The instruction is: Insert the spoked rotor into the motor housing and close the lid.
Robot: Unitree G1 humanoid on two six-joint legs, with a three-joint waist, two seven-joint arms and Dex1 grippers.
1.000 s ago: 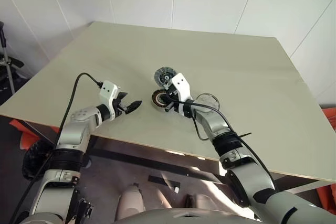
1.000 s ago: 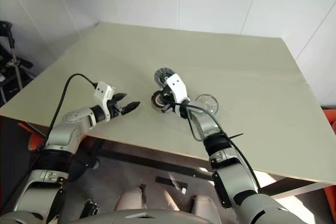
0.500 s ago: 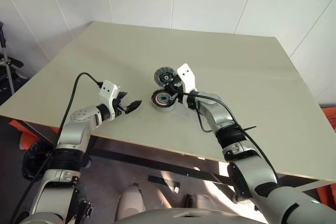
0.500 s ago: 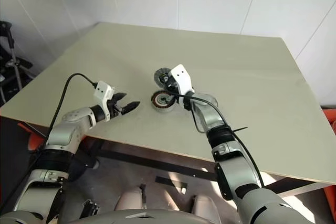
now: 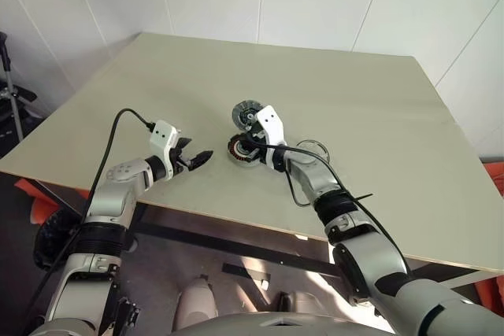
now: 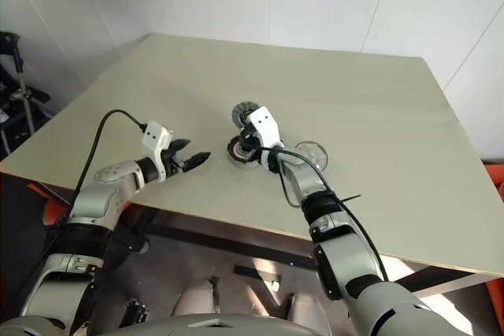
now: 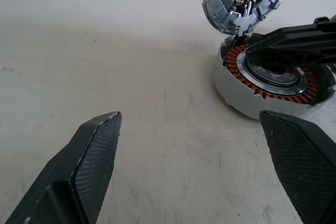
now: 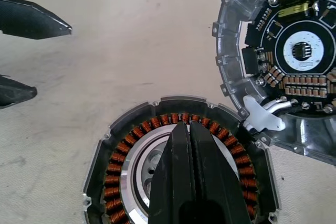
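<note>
In the left eye view, the motor housing (image 5: pixel 239 150) lies on the pale table (image 5: pixel 354 92), towards its near edge. The right gripper (image 5: pixel 250 147) sits over the housing with its fingers pressed together and nothing between them. That arm reaches in from the housing's right side and slants gently down, and a black cable loops along its forearm. The left gripper (image 5: pixel 200 156) hangs to the left of the housing, clear of it, with its fingers spread apart and empty and its forearm stretched towards the housing. The lid lies just beyond the housing, and the spoked rotor lies to the housing's right, partly behind the right forearm. The right eye view gives the same layout. The left wrist view looks between its own two wide-set textured fingers at the housing, showing the copper-orange ring of windings and the silver centre, with the right gripper's dark fingers lying across the top. Here the lid touches the housing's far rim. The right wrist view looks down the closed pair of fingers, whose tips reach over the silver centre inside the copper ring. It shows the lid's dark round face set with small parts, and the left gripper's parted fingers off to the housing's side.
</note>
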